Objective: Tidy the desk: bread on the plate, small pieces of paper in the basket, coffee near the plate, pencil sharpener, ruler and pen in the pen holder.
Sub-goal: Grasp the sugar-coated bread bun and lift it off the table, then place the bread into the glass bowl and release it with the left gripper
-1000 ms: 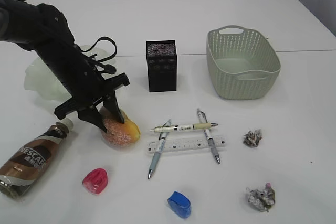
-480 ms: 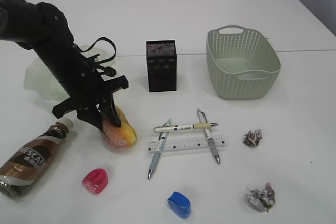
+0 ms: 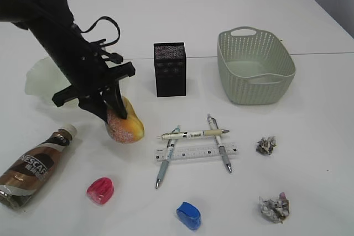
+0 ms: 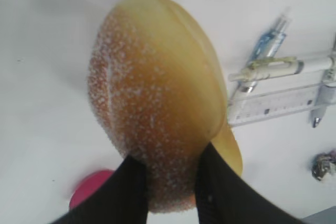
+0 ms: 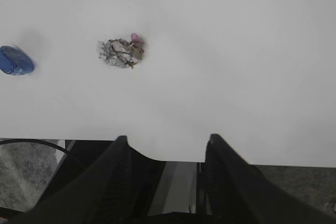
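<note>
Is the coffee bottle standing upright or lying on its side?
Lying on its side. The coffee bottle rests flat on the table, its white cap pointing up-right toward the bread held in the left gripper.

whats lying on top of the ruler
On the ruler lie two blue-grey pens, crossing it. A cream pen rests across those two, just behind it. Ruler parts beneath the pens are hidden.

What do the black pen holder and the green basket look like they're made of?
The pen holder looks like black metal mesh with a matte finish: fine perforations show on its walls, lighter near the top. The basket looks like moulded plastic, pale green, matte to satin, with a woven-pattern wall and cut-out handles. Neither material is certain by sight.
</note>
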